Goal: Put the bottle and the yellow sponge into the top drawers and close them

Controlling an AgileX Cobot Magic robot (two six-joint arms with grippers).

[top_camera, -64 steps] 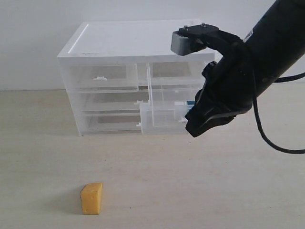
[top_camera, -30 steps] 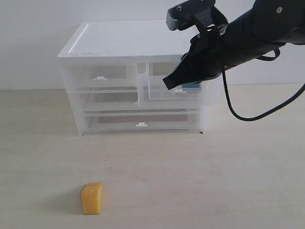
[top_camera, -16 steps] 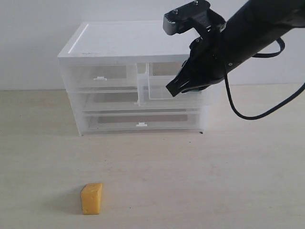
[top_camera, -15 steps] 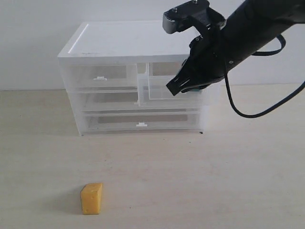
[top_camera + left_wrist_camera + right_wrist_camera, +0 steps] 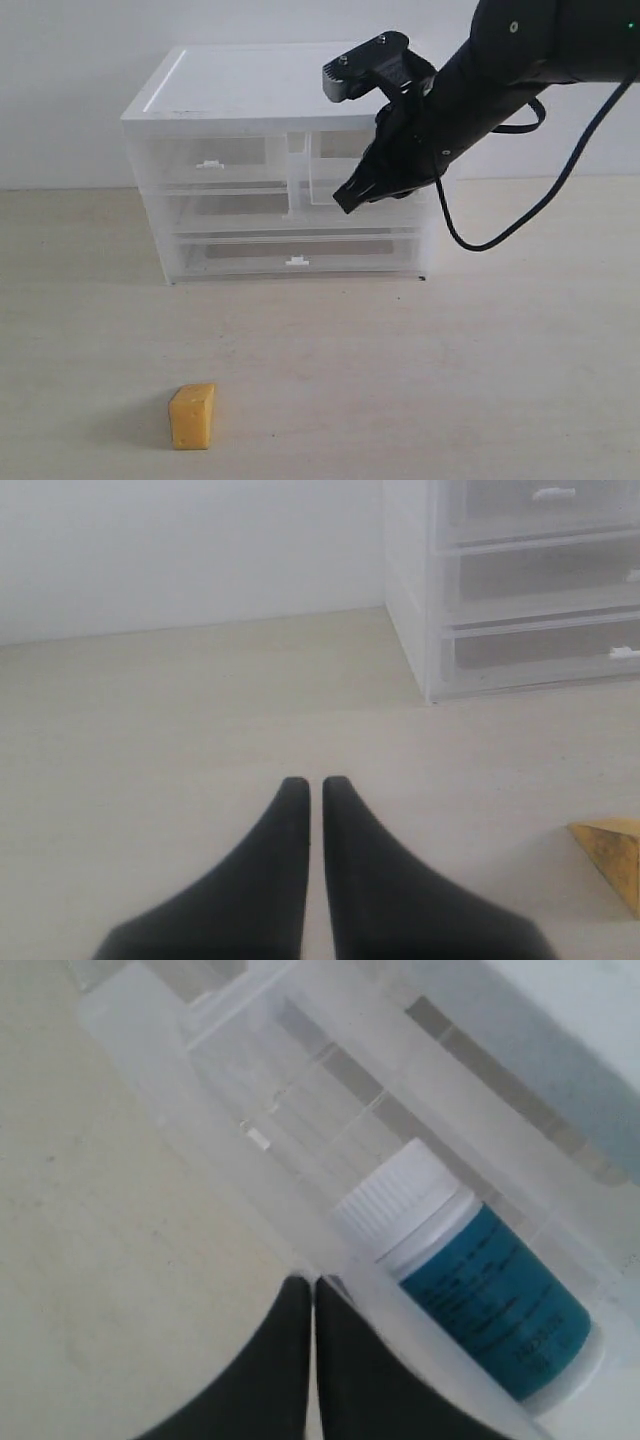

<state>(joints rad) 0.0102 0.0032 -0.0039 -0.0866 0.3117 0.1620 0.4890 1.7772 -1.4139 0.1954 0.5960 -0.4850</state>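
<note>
Bottle (image 5: 470, 1280) lying inside right top drawer (image 5: 322, 178).
Right gripper (image 5: 312, 1282) clenched at drawer front; left gripper (image 5: 315, 782) clenched, empty; yellow sponge (image 5: 192, 416) on table (image 5: 450, 380).

Right top drawer (image 5: 325, 178): earlier pulled well out, now pushed almost home in the cabinet (image 5: 260, 85), bottle (image 5: 470, 1280) inside. Your right tool (image 5: 345, 203): followed it in, tips together at the drawer front.

We see a plain white wall (image 5: 70, 90) rising behind the right pincer (image 5: 344, 204) and a pale wood-grain surface (image 5: 450, 380) spreading below it. Just behind the pincer, a white-topped cabinet (image 5: 260, 85) stands before that wall in soft, even light.
</note>
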